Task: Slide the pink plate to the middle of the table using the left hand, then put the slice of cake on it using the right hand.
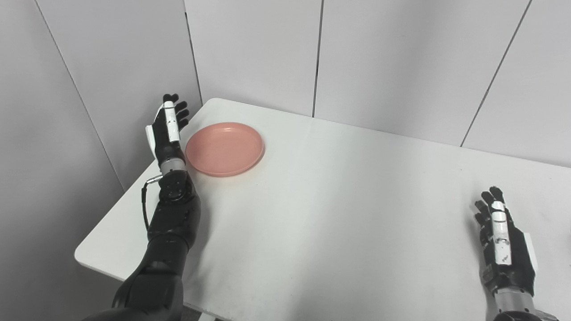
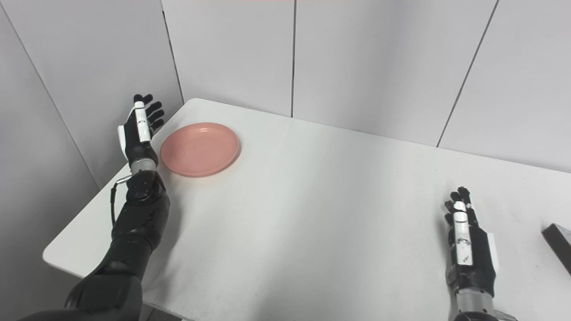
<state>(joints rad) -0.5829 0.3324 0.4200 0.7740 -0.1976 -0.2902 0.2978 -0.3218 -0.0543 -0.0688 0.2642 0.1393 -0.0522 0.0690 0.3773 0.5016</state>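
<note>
The white table [image 1: 339, 209] fills most of the view, set against grey wall panels [image 1: 250, 49]. The pink plate [image 1: 224, 148] lies flat near the table's far left corner, at about ten o'clock from the table's middle, with nothing on it. The left hand [image 1: 167, 129] stands upright just beside the plate's left rim at nine o'clock, fingers spread and extended, holding nothing; contact with the rim cannot be made out. The right hand [image 2: 466, 245] sits low near the table at about four o'clock, fingers apart, empty. A dark object [image 2: 560, 245], cut off by the right edge at three o'clock, cannot be identified
</note>
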